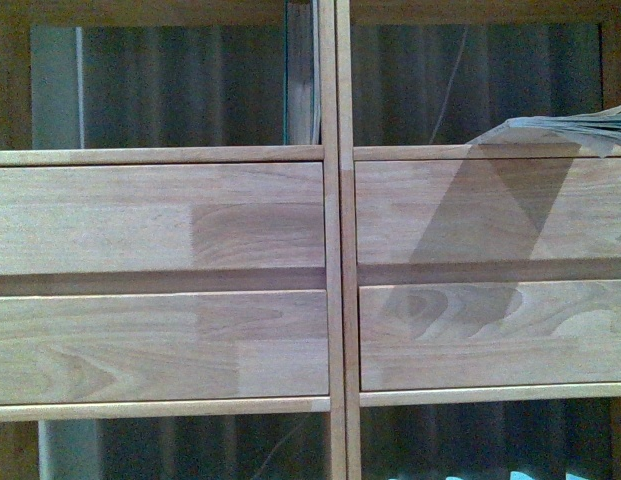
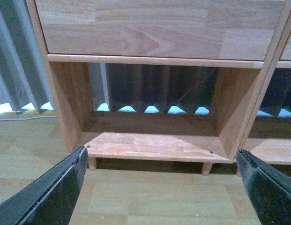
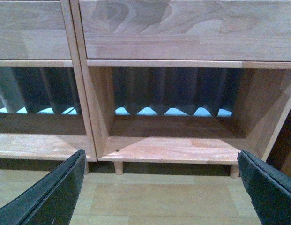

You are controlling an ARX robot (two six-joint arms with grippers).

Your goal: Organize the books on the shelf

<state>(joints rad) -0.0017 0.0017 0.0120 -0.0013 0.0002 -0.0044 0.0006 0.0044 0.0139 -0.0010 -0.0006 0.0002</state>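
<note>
Our left end effector (image 2: 161, 153) and right end effector (image 3: 160, 153) both have their fingers spread wide and hold nothing. Each faces a bottom cubby of the shelf (image 1: 335, 250). The thin paperback (image 1: 575, 127) lies flat in the upper right cubby, overhanging its front edge. The thicker book (image 1: 301, 80) stands upright against the central divider in the upper left cubby.
</note>
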